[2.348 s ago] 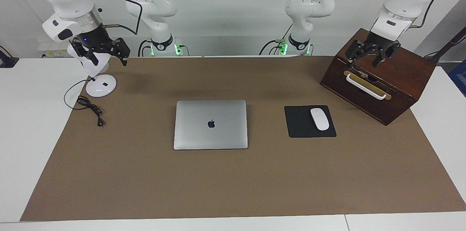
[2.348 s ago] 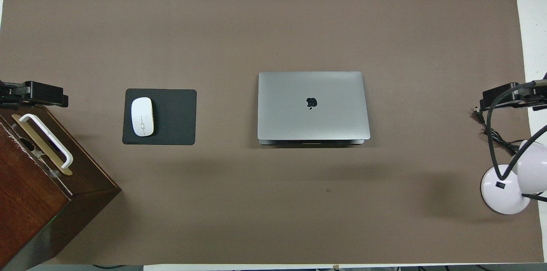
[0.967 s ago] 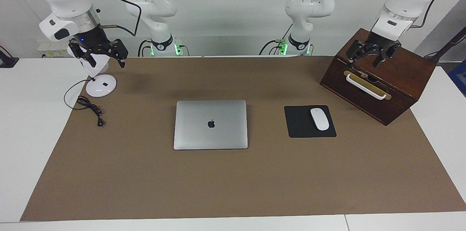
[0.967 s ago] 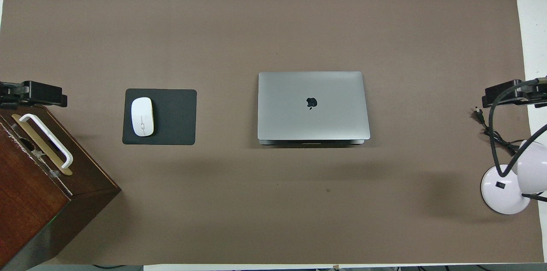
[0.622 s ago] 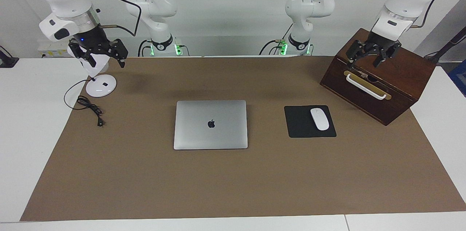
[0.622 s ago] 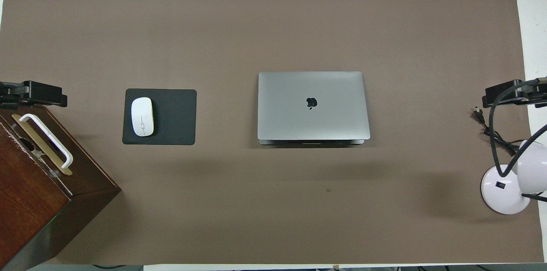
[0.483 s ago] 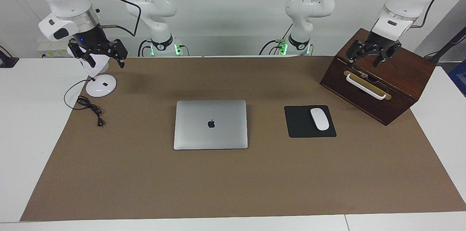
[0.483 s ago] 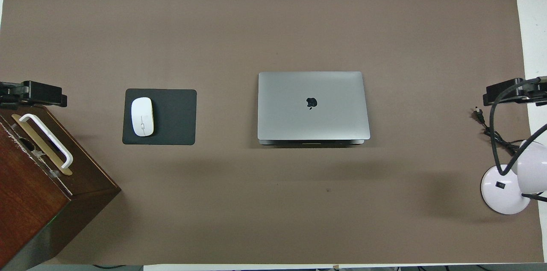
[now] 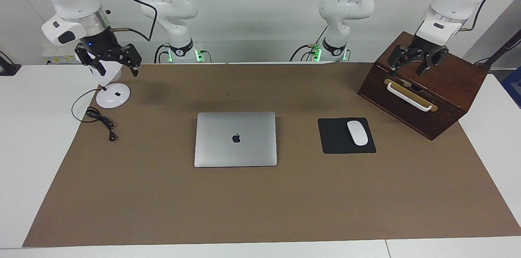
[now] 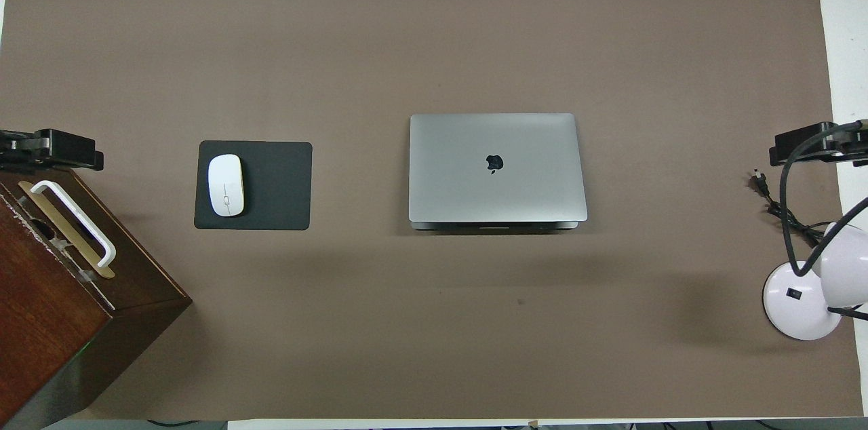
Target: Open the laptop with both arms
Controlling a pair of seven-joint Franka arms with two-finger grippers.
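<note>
Right gripper (image 9: 109, 64) drifted farther from the closed laptop (image 9: 235, 139).

White wall (image 9: 260, 1) — white table (image 9: 36, 136), brown mat (image 9: 260, 205)

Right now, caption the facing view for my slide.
Closed laptop lies untouched between raised open grippers: right gripper over lamp, left gripper over wooden box.

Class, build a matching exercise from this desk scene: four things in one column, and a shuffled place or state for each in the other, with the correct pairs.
Things:
1. laptop
2. white mouse
3. left gripper
4. right gripper

Places or states:
A. over the desk lamp
B. on the black mouse pad
C. lid shut, flat on the brown mat
D. over the wooden box

Pairs: 1-C, 2-B, 3-D, 4-A
</note>
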